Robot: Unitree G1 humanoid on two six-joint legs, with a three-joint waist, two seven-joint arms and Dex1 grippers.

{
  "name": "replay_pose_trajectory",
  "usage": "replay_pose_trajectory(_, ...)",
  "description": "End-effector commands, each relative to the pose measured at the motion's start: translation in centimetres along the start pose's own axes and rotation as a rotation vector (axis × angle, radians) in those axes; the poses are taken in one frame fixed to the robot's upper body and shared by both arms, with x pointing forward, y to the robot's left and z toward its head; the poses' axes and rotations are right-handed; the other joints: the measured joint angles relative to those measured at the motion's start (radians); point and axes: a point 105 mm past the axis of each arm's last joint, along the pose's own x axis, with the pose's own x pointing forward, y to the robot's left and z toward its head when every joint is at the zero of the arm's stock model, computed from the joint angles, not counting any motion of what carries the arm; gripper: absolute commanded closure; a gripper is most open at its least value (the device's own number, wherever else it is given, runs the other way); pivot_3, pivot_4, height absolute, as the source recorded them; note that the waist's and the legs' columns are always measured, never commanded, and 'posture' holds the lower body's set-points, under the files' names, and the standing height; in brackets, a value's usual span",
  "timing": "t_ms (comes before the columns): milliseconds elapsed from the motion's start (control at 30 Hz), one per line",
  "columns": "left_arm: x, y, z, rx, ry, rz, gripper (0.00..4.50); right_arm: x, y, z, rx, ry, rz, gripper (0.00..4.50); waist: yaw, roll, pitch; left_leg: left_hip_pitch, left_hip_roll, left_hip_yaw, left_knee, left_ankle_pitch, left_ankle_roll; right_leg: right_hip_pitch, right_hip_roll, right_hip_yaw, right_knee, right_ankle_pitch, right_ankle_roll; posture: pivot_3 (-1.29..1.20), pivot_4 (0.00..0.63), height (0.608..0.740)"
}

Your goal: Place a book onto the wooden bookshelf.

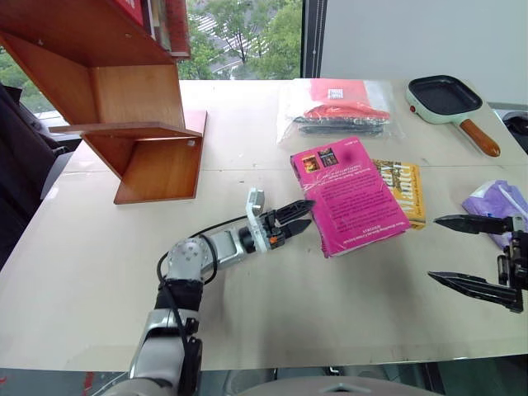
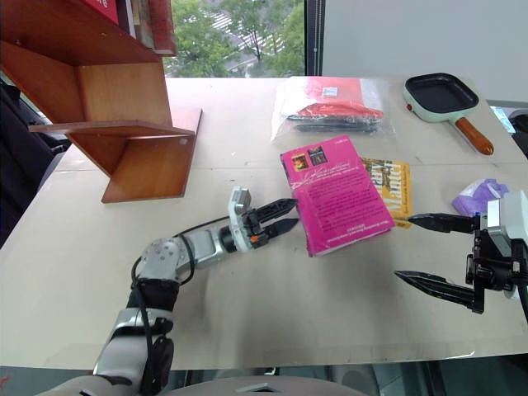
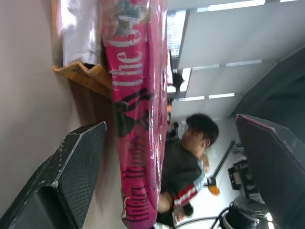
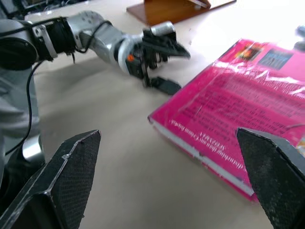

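Daylight from the window beyond falls on a pale table (image 1: 99, 272), and I start my check at the working ends. My left gripper (image 1: 299, 216) sits low at centre frame with its two black fingers parted, tips right at the near-left edge of the book (image 1: 351, 196) — whether they touch it I cannot tell. From the left wrist view the spine stands between the spread fingers, so I judge this as a line-up for a side grasp on the book's thickness. My right gripper (image 1: 470, 252) hangs at the right edge of the frame, fingers wide apart and holding nothing, well clear of the book; I read that as standing off to leave the left arm room.

The book lies flat, back cover up, at centre-right, one side resting over the yellow book (image 1: 402, 192) — that overlap tilts it slightly and lifts the far edge. The wooden bookshelf (image 1: 124, 99) stands at the upper left, well apart from the book, its lower board bare; I judge the carry runs leftward and up the frame.

Count:
- two grippers
- one pink book
- one yellow book
- one clear bag (image 1: 338, 107) of red and dark items, upper centre
- one small pan (image 1: 445, 97) with a wooden handle, upper right
- one crumpled lilac wrapper (image 1: 497, 202), right edge

A seated person shows in the left wrist view, beyond the book.
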Motion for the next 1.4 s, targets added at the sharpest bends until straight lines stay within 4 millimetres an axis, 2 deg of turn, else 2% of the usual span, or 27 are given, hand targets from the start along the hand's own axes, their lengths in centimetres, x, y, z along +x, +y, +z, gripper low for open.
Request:
replay_pose_trajectory(33, 1.0, 1.9, -1.5, -0.065, 0.093, 0.033, 0.0, -0.3, 0.5, 1.0, -0.042, -0.035, -0.025, 0.02, 0.002, 0.0, -0.001, 0.001, 0.0, -0.001, 0.0, 0.0, 0.0, 0.001, 0.0, 0.0, 0.0, 0.0, 0.0, 0.0, 0.15, 0.735)
replay_pose_trajectory(167, 2.5, 2.5, -1.1, -0.086, 0.078, 0.031, 0.0, -0.3, 0.7, 1.3, -0.039, -0.059, -0.045, 0.02, 0.012, 0.002, -0.003, 0.001, -0.003, -0.003, 0.0, 0.001, 0.001, 0.003, -0.002, -0.002, 0.0, 0.0, 0.0, 0.0, 0.15, 0.735)
replay_pose_trajectory(400, 4.2, 2.1, -2.2, -0.065, 0.13, 0.004, 0.0, -0.6, 0.2, 0.8, -0.023, -0.048, -0.097, 0.02, 0.022, 0.002, -0.006, 0.003, -0.005, -0.004, 0.0, 0.001, 0.002, 0.006, -0.01, 0.0, -0.003, 0.0, 0.001, 0.0, 0.15, 0.735)
replay_pose_trajectory(433, 4.3, 2.0, -2.2, -0.066, 0.129, 0.001, 0.41, -0.5, 0.1, 0.7, -0.024, -0.046, -0.101, 0.0, 0.025, 0.003, -0.006, 0.002, -0.005, -0.004, 0.0, 0.001, 0.002, 0.006, -0.011, -0.001, -0.003, 0.0, 0.001, 0.0, 0.15, 0.735)
replay_pose_trajectory(467, 4.5, 1.9, -2.3, -0.065, 0.129, -0.002, 0.55, -0.5, 0.0, 0.6, -0.025, -0.046, -0.103, 0.0, 0.026, 0.003, -0.006, 0.002, -0.005, -0.005, 0.0, 0.001, 0.002, 0.006, -0.011, -0.002, -0.004, 0.0, 0.001, 0.0, 0.15, 0.735)
replay_pose_trajectory(533, 4.6, 1.7, -2.3, -0.068, 0.126, -0.014, 1.23, -0.5, -0.1, 0.6, -0.026, -0.046, -0.104, 0.0, 0.027, 0.003, -0.006, 0.0, -0.006, -0.008, 0.0, 0.001, 0.002, 0.006, -0.012, -0.004, -0.005, 0.0, 0.002, 0.0, 0.15, 0.735)
replay_pose_trajectory(667, 4.8, 1.1, -2.6, -0.075, 0.129, -0.043, 3.38, -0.3, -0.3, 0.6, -0.035, -0.048, -0.105, 0.0, 0.027, 0.003, -0.006, -0.002, -0.007, -0.012, 0.0, 0.001, 0.002, 0.006, -0.013, -0.007, -0.005, 0.0, 0.002, 0.0, 0.15, 0.735)
replay_pose_trajectory(733, 4.6, 0.8, -2.8, -0.074, 0.131, -0.05, 4.19, -0.2, -0.5, 0.6, -0.04, -0.05, -0.106, 0.0, 0.027, 0.003, -0.006, -0.002, -0.007, -0.012, 0.0, 0.001, 0.002, 0.006, -0.013, -0.008, -0.006, 0.0, 0.002, 0.0, 0.15, 0.735)
replay_pose_trajectory(767, 4.4, 0.6, -2.9, -0.067, 0.128, -0.061, 4.48, -0.2, -0.6, 0.6, -0.041, -0.051, -0.107, 0.0, 0.026, 0.003, -0.006, -0.003, -0.007, -0.013, 0.0, 0.001, 0.002, 0.006, -0.013, -0.008, -0.006, 0.0, 0.002, 0.0, 0.15, 0.735)
replay_pose_trajectory(867, 3.5, -1.0, -2.5, 0.008, 0.094, -0.098, 4.5, -0.1, -0.9, 0.5, -0.041, -0.054, -0.106, 0.0, 0.023, 0.002, -0.006, -0.003, -0.007, -0.012, 0.0, 0.001, 0.002, 0.005, -0.014, -0.008, -0.008, 0.0, 0.002, 0.0, 0.15, 0.735)
replay_pose_trajectory(967, 2.3, -3.8, -1.7, 0.231, 0.039, -0.116, 4.5, 0.0, -1.2, 0.3, -0.041, -0.061, -0.102, 0.0, 0.018, 0.001, -0.005, -0.005, -0.006, -0.012, -0.002, 0.003, -0.002, 0.004, -0.014, -0.008, -0.009, 0.0, 0.003, 0.0, 0.15, 0.735)
replay_pose_trajectory(1067, 1.0, -7.4, -0.9, 0.578, -0.021, -0.096, 4.5, 0.2, -2.0, 0.4, -0.032, -0.091, -0.108, 0.0, 0.013, -0.002, -0.002, -0.01, -0.006, -0.012, -0.003, 0.004, -0.004, -0.002, -0.014, -0.008, -0.009, 0.0, 0.002, 0.0, 0.15, 0.735)
replay_pose_trajectory(1133, -0.2, -9.4, 0.0, 1.034, -0.028, 0.062, 4.5, 0.3, -3.4, 0.4, -0.014, -0.127, -0.121, 0.0, 0.009, -0.004, -0.001, -0.014, -0.005, -0.013, -0.003, 0.005, -0.006, -0.007, -0.014, -0.008, -0.007, 0.0, 0.002, 0.0, 0.15, 0.735)
replay_pose_trajectory(1167, -0.5, -10.0, 0.1, 1.182, -0.026, 0.109, 4.5, 0.2, -3.9, 0.3, -0.007, -0.137, -0.123, 0.0, 0.005, -0.005, 0.001, -0.015, -0.005, -0.012, -0.003, 0.005, -0.007, -0.009, -0.014, -0.007, -0.006, 0.0, 0.002, 0.0, 0.15, 0.735)
replay_pose_trajectory(1267, -1.6, -12.6, 0.7, 1.484, -0.075, 0.186, 4.5, 0.4, -5.4, 0.2, -0.007, -0.154, -0.107, 0.0, 0.012, -0.001, -0.001, -0.013, -0.007, -0.011, -0.007, 0.006, -0.007, -0.008, -0.016, -0.006, -0.008, 0.001, 0.001, 0.0, 0.15, 0.735)
replay_pose_trajectory(1333, -2.5, -14.3, 1.3, 1.652, -0.135, 0.249, 4.5, 0.8, -6.4, 0.4, -0.011, -0.179, -0.087, 0.0, 0.009, -0.003, 0.001, -0.014, -0.007, -0.011, -0.007, 0.006, -0.007, -0.008, -0.016, -0.006, -0.009, 0.001, 0.001, 0.0, 0.15, 0.735)
replay_pose_trajectory(1400, -3.9, -16.6, 2.4, 1.942, -0.234, 0.384, 4.5, 1.8, -7.5, 0.9, -0.01, -0.216, -0.05, 0.0, -0.004, -0.004, 0.004, -0.014, -0.007, -0.011, -0.007, 0.006, -0.006, -0.008, -0.015, -0.006, -0.01, 0.001, 0.001, 0.0, 0.15, 0.735)
